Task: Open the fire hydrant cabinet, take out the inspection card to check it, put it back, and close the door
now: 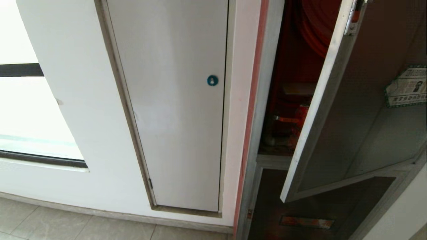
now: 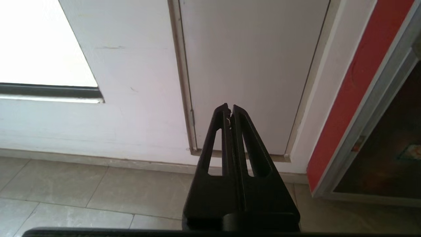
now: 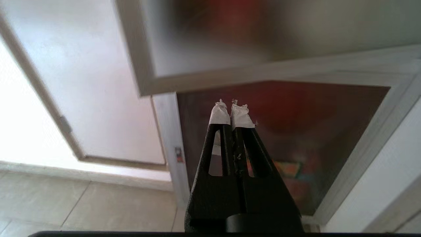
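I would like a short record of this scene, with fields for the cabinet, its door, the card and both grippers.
cabinet: fire hydrant cabinet, red inside, a red hose coil in the upper part
door: door stands partly open, sticker on its glass
card: inspection card visible inside the cabinet in the head view
left gripper: left gripper shut, empty, facing the white door panel
right gripper: right gripper shut, empty, below the door's lower edge
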{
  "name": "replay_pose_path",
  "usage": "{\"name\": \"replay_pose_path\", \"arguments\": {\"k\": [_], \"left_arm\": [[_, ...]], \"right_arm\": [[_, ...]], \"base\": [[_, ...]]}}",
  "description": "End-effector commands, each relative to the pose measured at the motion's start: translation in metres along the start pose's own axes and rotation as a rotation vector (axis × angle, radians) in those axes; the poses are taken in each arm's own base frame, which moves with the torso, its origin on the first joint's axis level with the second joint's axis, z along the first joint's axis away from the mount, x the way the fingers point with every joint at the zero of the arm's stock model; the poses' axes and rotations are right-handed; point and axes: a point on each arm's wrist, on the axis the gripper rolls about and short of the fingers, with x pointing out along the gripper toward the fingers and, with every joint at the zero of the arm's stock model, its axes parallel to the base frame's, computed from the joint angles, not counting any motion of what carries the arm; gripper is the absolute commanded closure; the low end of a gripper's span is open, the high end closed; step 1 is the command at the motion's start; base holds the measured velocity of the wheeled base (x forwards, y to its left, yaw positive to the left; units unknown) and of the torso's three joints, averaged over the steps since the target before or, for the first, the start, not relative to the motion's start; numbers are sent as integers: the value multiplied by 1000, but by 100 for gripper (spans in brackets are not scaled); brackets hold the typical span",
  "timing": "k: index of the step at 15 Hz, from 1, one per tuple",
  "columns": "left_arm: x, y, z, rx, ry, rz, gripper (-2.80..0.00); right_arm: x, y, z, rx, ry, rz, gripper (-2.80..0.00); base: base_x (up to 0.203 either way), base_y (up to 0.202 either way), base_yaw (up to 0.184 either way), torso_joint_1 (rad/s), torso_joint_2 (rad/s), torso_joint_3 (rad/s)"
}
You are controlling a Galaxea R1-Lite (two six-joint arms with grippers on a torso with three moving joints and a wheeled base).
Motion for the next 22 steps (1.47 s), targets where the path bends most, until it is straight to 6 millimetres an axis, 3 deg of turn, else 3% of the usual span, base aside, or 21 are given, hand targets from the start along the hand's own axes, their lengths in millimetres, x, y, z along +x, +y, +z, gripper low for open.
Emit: {"name": "replay_pose_path", "arguments": {"k": [1,16,22], "left_arm": [[0,0,0,1,1,0,0],[0,0,0,0,1,1,0],[0,0,0,-5,-1,2,0]], "right_arm": [[0,0,-1,0,5,0,0],[0,0,-1,0,6,0,0],[0,0,-1,0,5,0,0]], "base": [[196,0,2,-2,5,2],[195,0,-1,2,3,2],[35,0,1,4,2,0]]}}
